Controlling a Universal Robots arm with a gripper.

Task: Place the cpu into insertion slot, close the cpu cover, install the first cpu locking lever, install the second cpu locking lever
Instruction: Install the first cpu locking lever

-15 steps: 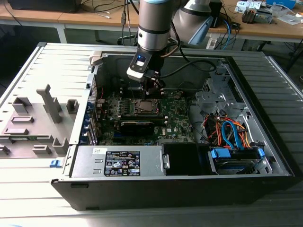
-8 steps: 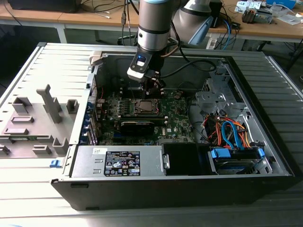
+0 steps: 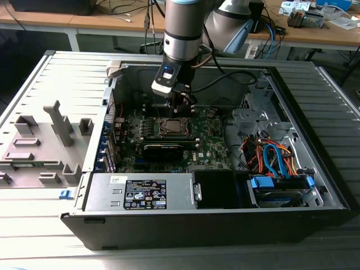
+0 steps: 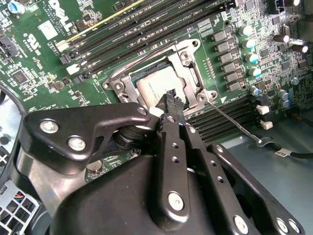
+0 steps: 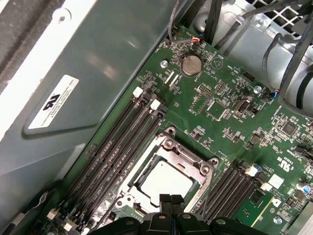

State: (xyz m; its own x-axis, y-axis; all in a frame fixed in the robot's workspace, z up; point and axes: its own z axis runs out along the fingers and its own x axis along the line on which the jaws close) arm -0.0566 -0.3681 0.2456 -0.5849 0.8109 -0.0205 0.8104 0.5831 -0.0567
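Observation:
The cpu (image 4: pixel 155 84) lies flat in the insertion slot (image 3: pixel 171 127) on the green board, its silvery top showing. The cpu cover (image 4: pixel 190 73) is folded down around it, and the chip shows through its window. My gripper (image 4: pixel 171 99) hovers just above the far edge of the slot, fingers shut together with nothing between them. In the first wrist view the gripper (image 5: pixel 171 199) sits over the edge of the cpu (image 5: pixel 164 180) and the cpu cover (image 5: pixel 190 157). One thin wire lever (image 4: pixel 235 123) sticks out away from the slot over the memory sockets. Another lever (image 4: pixel 139 58) runs along the slot's near edge.
Long black memory sockets (image 5: pixel 117 147) flank the slot on both sides. The case's metal wall (image 5: pixel 98 73) rises close behind. A power supply (image 3: pixel 140 192) sits at the front, and orange and blue cables (image 3: pixel 275 157) and a drive cage lie on the exterior view's right. A grey fixture (image 3: pixel 39 140) lies outside the case on the exterior view's left.

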